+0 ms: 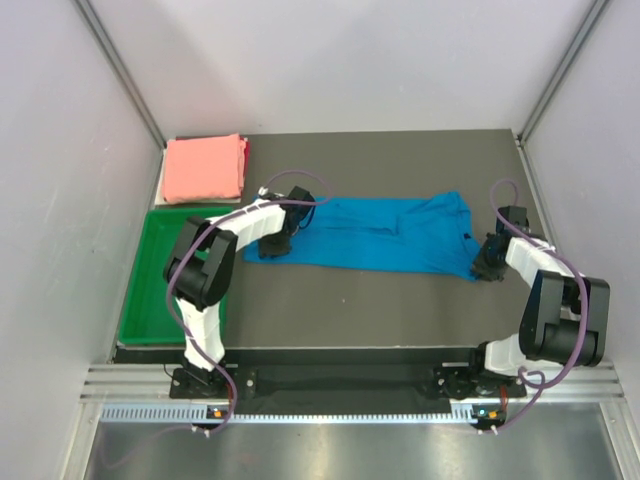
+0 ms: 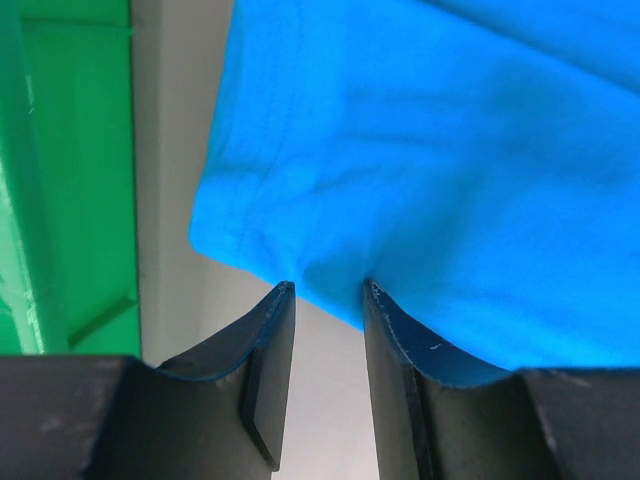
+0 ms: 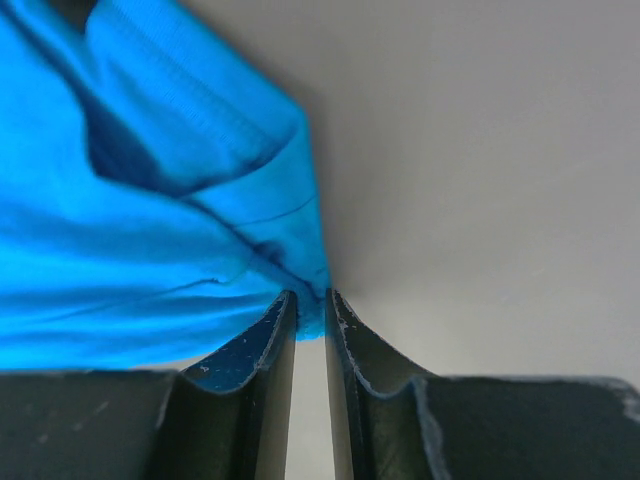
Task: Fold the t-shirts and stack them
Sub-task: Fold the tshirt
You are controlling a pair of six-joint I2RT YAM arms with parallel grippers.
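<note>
Blue t-shirt (image 1: 390, 240), flat on surface (image 1: 350, 300): right gripper (image 3: 310, 296) pinching one corner, left gripper (image 2: 328, 288) half-spread at the hem, seemingly unclamped; lifting now risks a one-sided, skewed fold.

The dark grey tabletop (image 1: 380, 300) carries a green tray (image 1: 150, 290) at its left edge. A blue t-shirt (image 1: 380, 235) lies stretched out in a long strip to the right of the tray. A folded pink t-shirt (image 1: 205, 168) sits just behind the tray.
</note>
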